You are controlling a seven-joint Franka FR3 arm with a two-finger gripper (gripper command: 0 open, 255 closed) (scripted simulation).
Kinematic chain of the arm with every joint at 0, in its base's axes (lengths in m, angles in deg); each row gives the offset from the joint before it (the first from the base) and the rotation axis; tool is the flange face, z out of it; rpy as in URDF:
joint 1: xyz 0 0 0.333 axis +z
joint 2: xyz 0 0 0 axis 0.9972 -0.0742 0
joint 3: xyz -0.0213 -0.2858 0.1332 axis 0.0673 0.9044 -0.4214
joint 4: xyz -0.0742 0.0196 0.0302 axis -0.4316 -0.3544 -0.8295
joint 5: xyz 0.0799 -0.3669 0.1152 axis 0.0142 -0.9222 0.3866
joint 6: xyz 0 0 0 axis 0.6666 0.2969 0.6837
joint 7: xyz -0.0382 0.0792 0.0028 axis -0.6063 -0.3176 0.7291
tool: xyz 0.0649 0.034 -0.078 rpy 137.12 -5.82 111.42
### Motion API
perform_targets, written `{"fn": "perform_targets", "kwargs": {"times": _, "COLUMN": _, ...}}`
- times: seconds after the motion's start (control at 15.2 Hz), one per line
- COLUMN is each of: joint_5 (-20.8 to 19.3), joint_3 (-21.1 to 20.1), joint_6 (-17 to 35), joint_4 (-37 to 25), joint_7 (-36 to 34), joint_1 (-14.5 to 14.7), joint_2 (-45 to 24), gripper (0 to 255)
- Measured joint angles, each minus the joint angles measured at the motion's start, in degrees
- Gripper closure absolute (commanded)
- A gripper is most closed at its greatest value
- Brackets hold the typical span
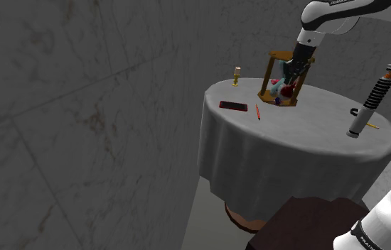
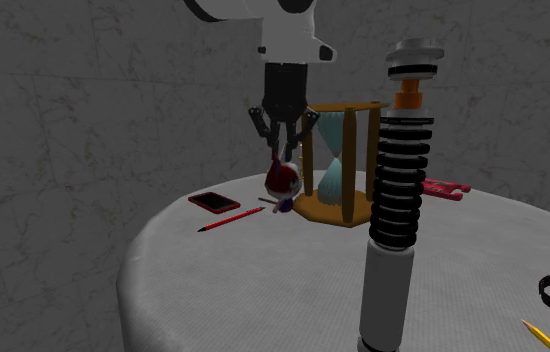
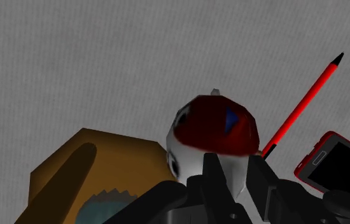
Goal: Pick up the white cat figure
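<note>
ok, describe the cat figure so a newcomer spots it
On the round grey-clothed table stands a brown-framed hourglass. Beside it, in the gripper, is the cat figure: small, white, dark red cap, unlike the flat red phone and pencil.

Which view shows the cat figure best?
The wrist view: the cat figure is close up, white face and red cap clear. The second exterior view shows it small beside the hourglass; the shoulder view shows it far off, overlapping the hourglass.

White arm point(image 1: 336, 14) links with dark joints, small dark lettering, all-black end effector point(image 2: 285, 155).
</note>
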Motion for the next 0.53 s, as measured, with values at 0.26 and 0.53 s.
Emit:
{"fn": "perform_targets", "kwargs": {"times": 0.26, "joint_5": -0.01, "joint_3": 0.06, "joint_6": -3.08, "joint_4": -3.18, "joint_7": -0.1, "joint_1": -0.04, "joint_2": -0.11, "gripper": 255}}
{"fn": "perform_targets", "kwargs": {"times": 0.53, "joint_5": 0.13, "joint_3": 0.08, "joint_6": -5.87, "joint_4": -6.43, "joint_7": -0.21, "joint_1": -0.04, "joint_2": -0.6, "gripper": 255}}
